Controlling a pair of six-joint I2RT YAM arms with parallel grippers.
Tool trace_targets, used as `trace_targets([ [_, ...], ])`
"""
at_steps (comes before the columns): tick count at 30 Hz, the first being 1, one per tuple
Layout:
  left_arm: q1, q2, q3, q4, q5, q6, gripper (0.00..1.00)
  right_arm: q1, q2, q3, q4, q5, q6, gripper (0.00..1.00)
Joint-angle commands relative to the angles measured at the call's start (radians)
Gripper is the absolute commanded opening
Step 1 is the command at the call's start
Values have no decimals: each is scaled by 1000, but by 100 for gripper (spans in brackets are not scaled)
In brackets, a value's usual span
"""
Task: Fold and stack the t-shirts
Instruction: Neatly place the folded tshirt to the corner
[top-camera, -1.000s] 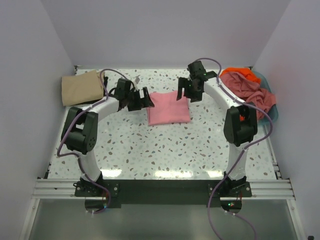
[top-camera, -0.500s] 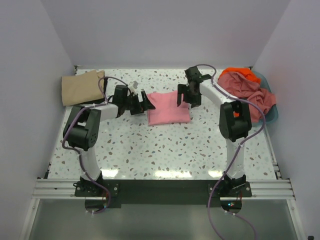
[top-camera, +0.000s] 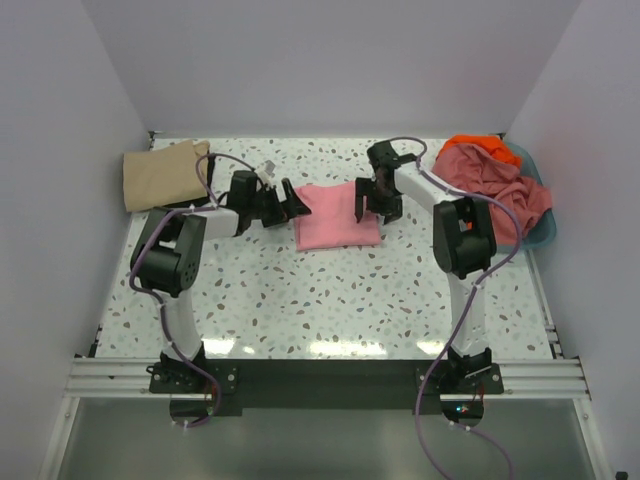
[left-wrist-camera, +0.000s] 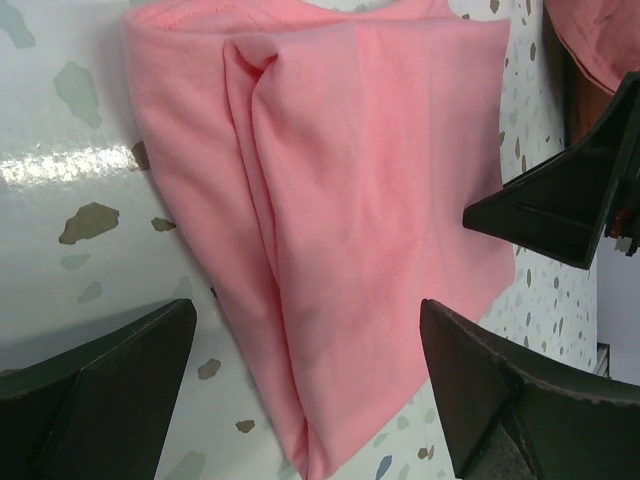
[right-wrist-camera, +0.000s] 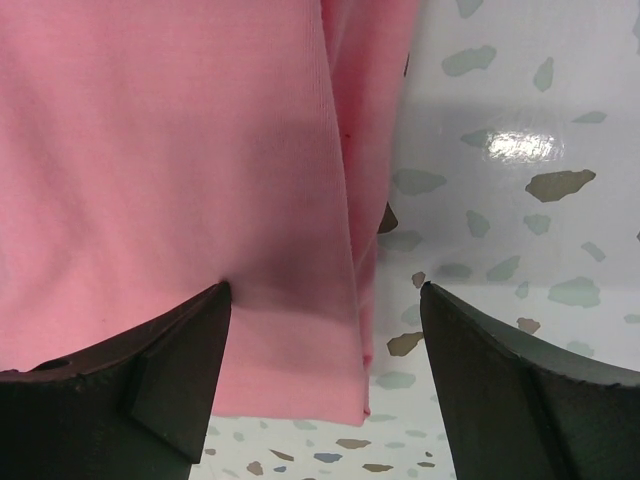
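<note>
At the far left corner of the counter (top-camera: 330, 300) lies the folded tan shirt (top-camera: 163, 175), alone and well apart from the rest. Next comes the left pincer (top-camera: 287, 205), jaws wide apart and holding nothing, pointing rightward at the left edge of the folded pink shirt (top-camera: 337, 220). In its wrist view the shirt (left-wrist-camera: 340, 200) fills the gap between the fingers.

The pink shirt sits mid-counter between both arms, its slightly longer side running from left to right. At its right edge the right pincer (top-camera: 372, 205) also stands apart and empty. From its wrist view, one finger (right-wrist-camera: 150, 380) is over the cloth and the other over bare counter. Whether either pincer touches fabric I cannot tell.

Far right, unfolded dusty pink and orange shirts (top-camera: 490, 175) heap in the basket (top-camera: 545, 232).

I reckon the shirt goes leftward to the tan one, and the left arm is nearer that spot.
</note>
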Motion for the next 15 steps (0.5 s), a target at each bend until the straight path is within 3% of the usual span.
trace_targets([
  [1,-17,47,-18,-2,-69,-2,100,11,9,-5,-12,29,-14,79],
  [15,-193,190,77,18,-89,-86,100,52,-14,-38,0,17,1,78],
])
